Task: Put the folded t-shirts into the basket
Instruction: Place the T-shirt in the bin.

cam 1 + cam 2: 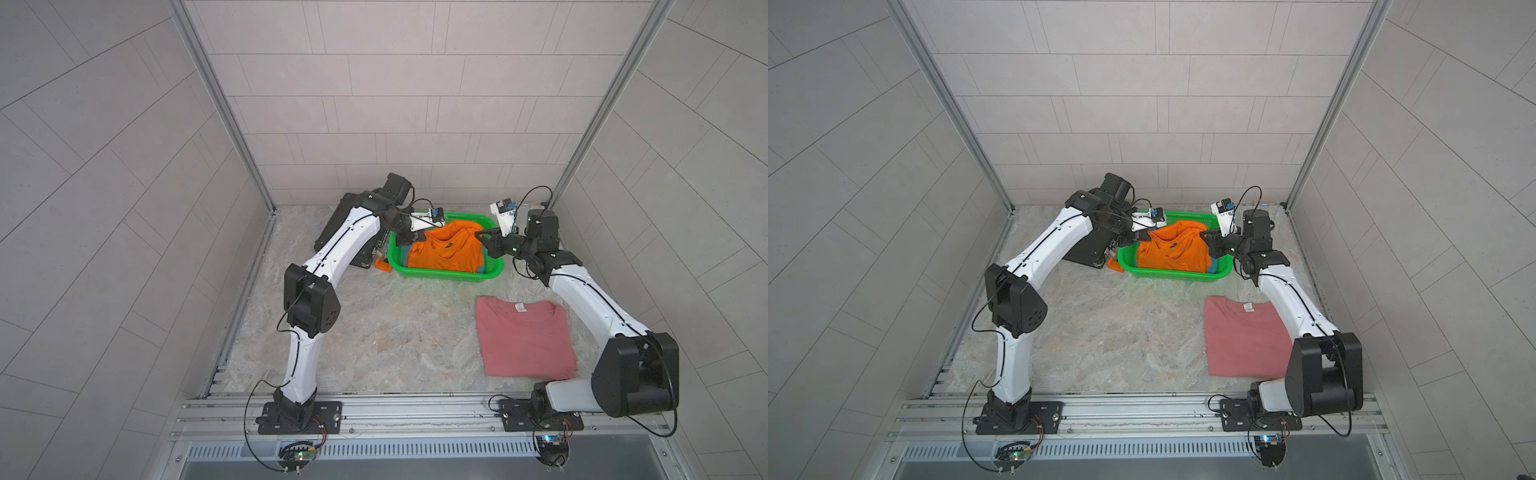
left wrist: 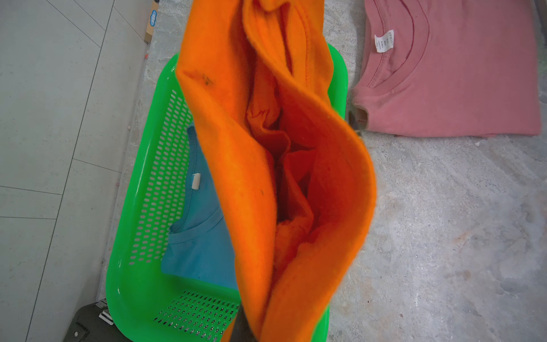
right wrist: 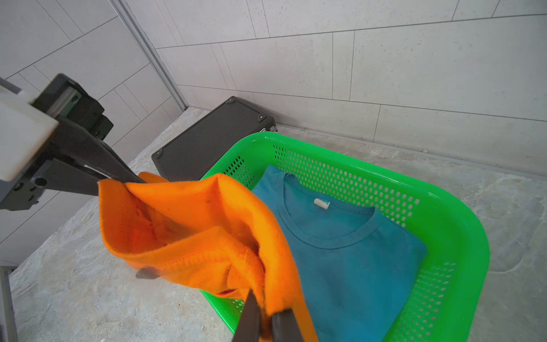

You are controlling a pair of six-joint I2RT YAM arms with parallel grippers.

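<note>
The orange t-shirt [image 1: 446,249] [image 1: 1173,249] hangs bunched over the green basket [image 1: 440,276] [image 1: 1167,276], stretched between both grippers. My left gripper [image 1: 419,237] [image 1: 1144,237] is shut on its left edge, and my right gripper [image 1: 478,235] [image 3: 266,322] is shut on its right edge. In the left wrist view the orange cloth [image 2: 266,148] hides the jaws. The blue t-shirt [image 3: 349,266] [image 2: 201,251] lies flat inside the basket [image 3: 444,225] [image 2: 139,266]. The pink t-shirt [image 1: 525,340] [image 1: 1246,340] [image 2: 458,83] lies folded on the table at the front right, next to the right arm.
A black hard case [image 1: 336,224] [image 3: 213,142] lies against the basket's left side, under the left arm. A small orange block [image 1: 383,265] sits by the basket's front left corner. Tiled walls close in the back and both sides.
</note>
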